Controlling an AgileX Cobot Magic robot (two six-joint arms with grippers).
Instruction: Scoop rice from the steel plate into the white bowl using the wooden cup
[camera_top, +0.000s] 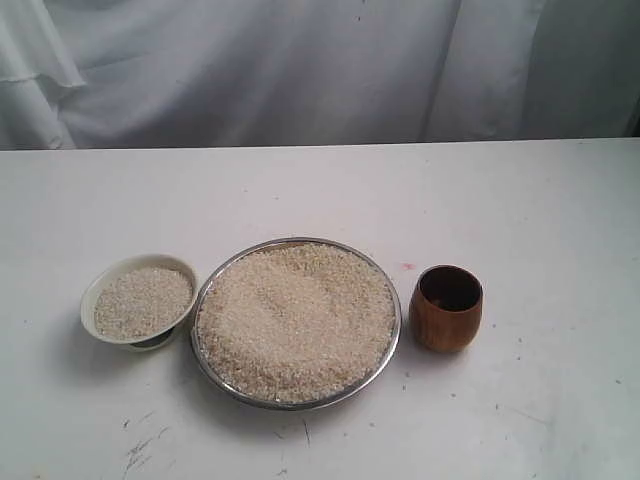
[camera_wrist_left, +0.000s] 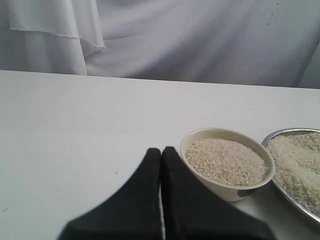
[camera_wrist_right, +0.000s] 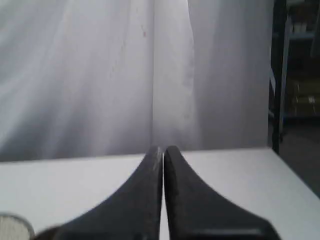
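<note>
The steel plate sits in the middle of the white table, heaped with rice. Left of it stands the white bowl, also holding rice. The wooden cup stands upright to the right of the plate, with nothing visible in its dark inside. Neither arm shows in the exterior view. In the left wrist view my left gripper is shut and empty, held above the table and back from the white bowl, with the plate's rim past the bowl. My right gripper is shut and empty above bare table.
A white cloth backdrop hangs behind the table's far edge. The table top is white, with dark scuffs near its front. Dark shelving shows beyond the table in the right wrist view.
</note>
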